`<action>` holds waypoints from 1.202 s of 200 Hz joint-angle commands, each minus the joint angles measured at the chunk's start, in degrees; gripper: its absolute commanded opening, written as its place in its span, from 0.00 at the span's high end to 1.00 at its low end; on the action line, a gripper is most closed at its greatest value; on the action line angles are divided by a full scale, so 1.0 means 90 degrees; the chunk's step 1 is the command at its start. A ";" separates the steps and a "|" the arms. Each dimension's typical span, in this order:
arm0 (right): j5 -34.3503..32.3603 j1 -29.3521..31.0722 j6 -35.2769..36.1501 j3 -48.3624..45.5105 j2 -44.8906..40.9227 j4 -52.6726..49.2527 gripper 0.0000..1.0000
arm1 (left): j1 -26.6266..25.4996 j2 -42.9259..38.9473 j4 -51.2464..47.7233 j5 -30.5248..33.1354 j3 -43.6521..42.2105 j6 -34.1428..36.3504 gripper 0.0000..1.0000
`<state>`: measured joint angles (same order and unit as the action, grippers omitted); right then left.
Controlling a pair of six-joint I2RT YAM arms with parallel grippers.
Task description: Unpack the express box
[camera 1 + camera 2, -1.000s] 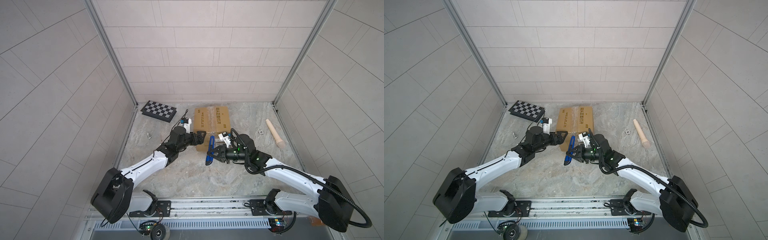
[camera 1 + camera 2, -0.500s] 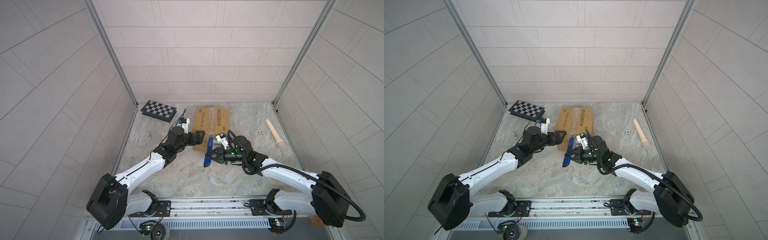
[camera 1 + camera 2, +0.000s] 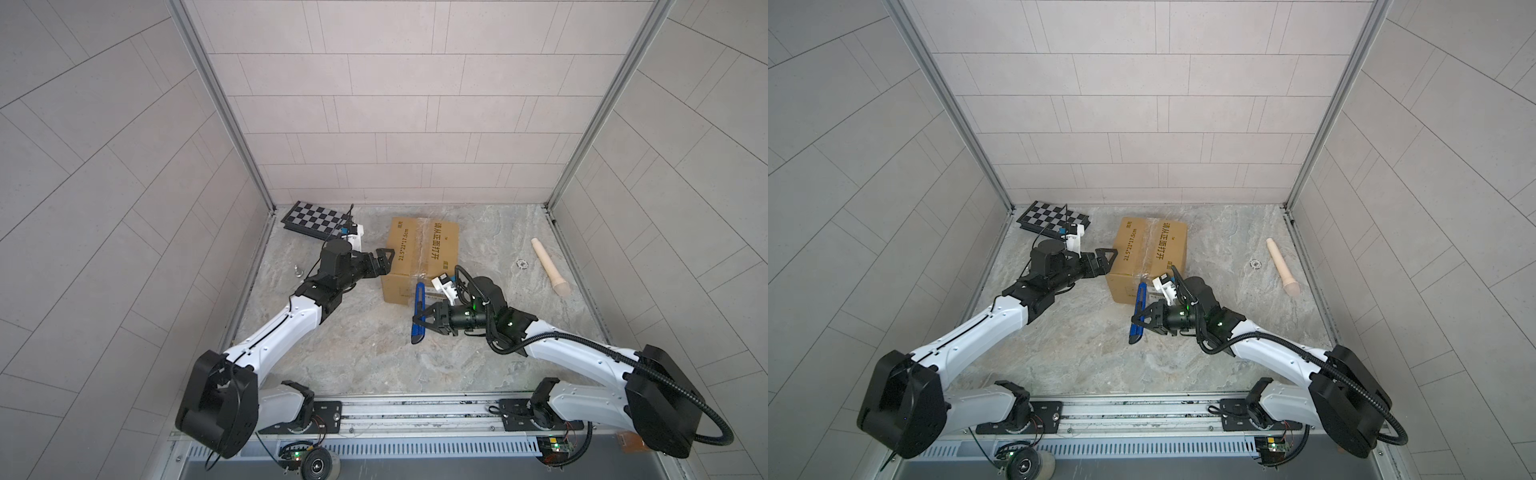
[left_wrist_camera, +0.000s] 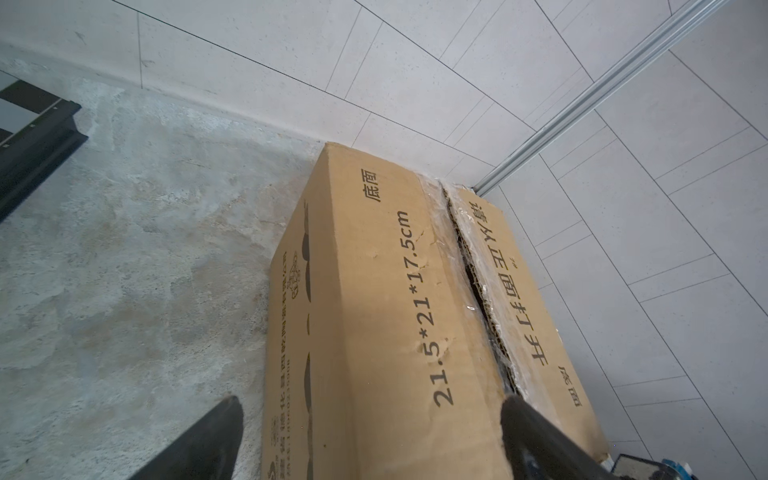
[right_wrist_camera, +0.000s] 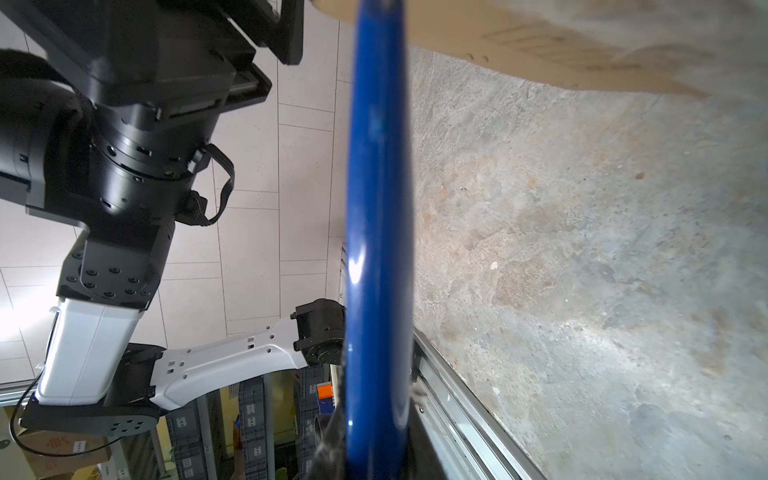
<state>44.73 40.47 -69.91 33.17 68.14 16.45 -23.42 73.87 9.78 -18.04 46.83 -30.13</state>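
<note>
Sitting near the back wall (image 3: pixel 407 124), the express box (image 3: pixel 422 253) shows its taped top seam (image 4: pixel 471 286) split. The left gripper (image 3: pixel 386 262) is spread wide at its left edge — the right gripper (image 3: pixel 420 325) pinches a blue utility knife (image 3: pixel 419 299) just in front.

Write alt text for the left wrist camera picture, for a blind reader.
A brown cardboard express box stands on a mottled stone floor with a tiled wall behind, a dark gap running along its taped top seam. The open left gripper frames the box's near end with its two black fingers.
</note>
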 commanded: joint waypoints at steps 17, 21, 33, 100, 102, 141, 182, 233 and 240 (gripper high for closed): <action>0.0201 0.0005 0.0180 0.0206 -0.0099 0.0154 1.00 | -0.0228 0.0330 0.0290 -0.0416 0.0163 0.0172 0.00; 0.0210 0.0007 0.0209 0.0214 -0.0116 0.0105 1.00 | -0.0272 0.0346 0.0290 -0.0408 0.0166 0.0174 0.00; 0.0223 0.0009 0.0249 0.0221 -0.0166 -0.0047 1.00 | -0.0382 0.0355 0.0333 -0.0395 0.0140 0.0148 0.00; 0.0167 0.0033 0.0390 0.0651 -0.0197 -0.0427 1.00 | -0.1081 0.0078 0.0651 -0.0138 -0.0265 -0.0213 0.00; 0.0162 0.0039 0.0398 0.0651 -0.0183 -0.0418 1.00 | -0.1087 0.0065 0.0654 -0.0128 -0.0275 -0.0228 0.00; 0.0157 0.0084 0.0289 0.0540 0.0106 -0.0052 1.00 | -0.1249 -0.0157 0.0827 -0.0017 -0.0483 -0.0402 0.00; 0.0067 0.0113 0.0540 0.0904 -0.0154 -0.0705 1.00 | -0.1296 -0.0113 0.0817 0.0182 -0.0621 -0.0441 0.00; -0.0082 0.0162 0.0825 0.1267 -0.0288 -0.1271 1.00 | -0.1294 -0.0053 0.0877 0.0198 -0.0643 -0.0472 0.00; -0.0083 0.0182 0.0801 0.1230 -0.0220 -0.1194 1.00 | -0.1294 -0.0079 0.0879 0.0198 -0.0643 -0.0477 0.00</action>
<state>42.85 40.80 -66.74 42.54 66.96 0.93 -33.69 73.78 16.27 -12.27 41.71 -33.56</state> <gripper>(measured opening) 0.185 0.997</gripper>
